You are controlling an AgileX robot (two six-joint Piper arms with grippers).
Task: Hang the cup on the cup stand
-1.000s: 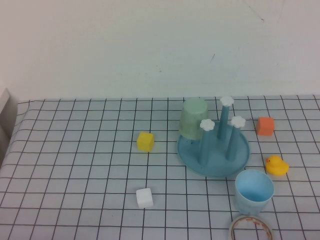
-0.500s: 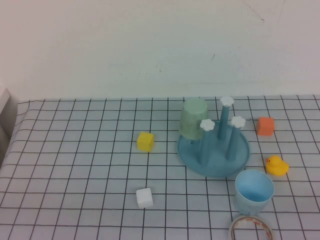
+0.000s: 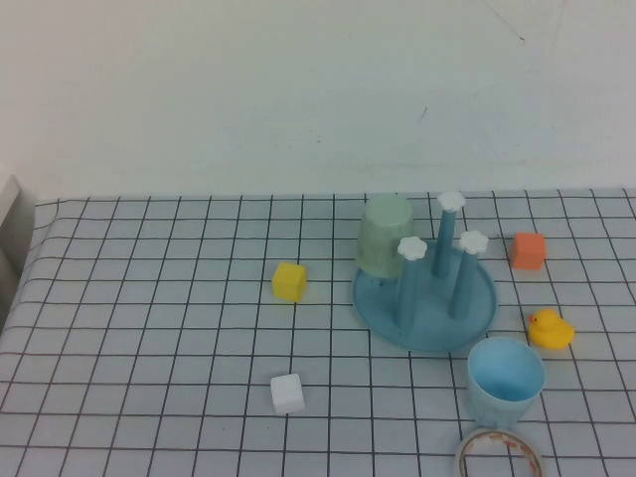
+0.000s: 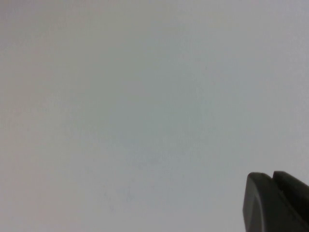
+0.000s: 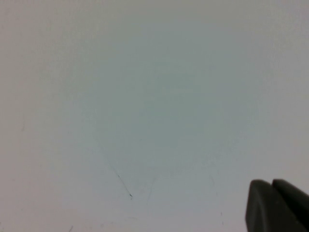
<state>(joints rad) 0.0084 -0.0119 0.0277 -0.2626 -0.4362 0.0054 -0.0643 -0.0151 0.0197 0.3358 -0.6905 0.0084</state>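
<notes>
The light blue cup point(image 3: 505, 382) stands upright and open at the top near the table's front right. Just behind it is the cup stand point(image 3: 425, 293), a round blue dish with three upright pegs capped by white flowers. A pale green cup point(image 3: 384, 237) sits upside down on the stand's back left. Neither arm shows in the high view. My left gripper point(image 4: 273, 176) is shut and faces a blank wall, holding nothing. My right gripper point(image 5: 272, 183) is likewise shut before a blank wall.
On the checked cloth lie a yellow block point(image 3: 289, 281), a white block point(image 3: 286, 393), an orange block point(image 3: 527, 250), a yellow rubber duck point(image 3: 549, 329) right of the stand, and a roll of tape point(image 3: 500, 454) at the front edge below the cup.
</notes>
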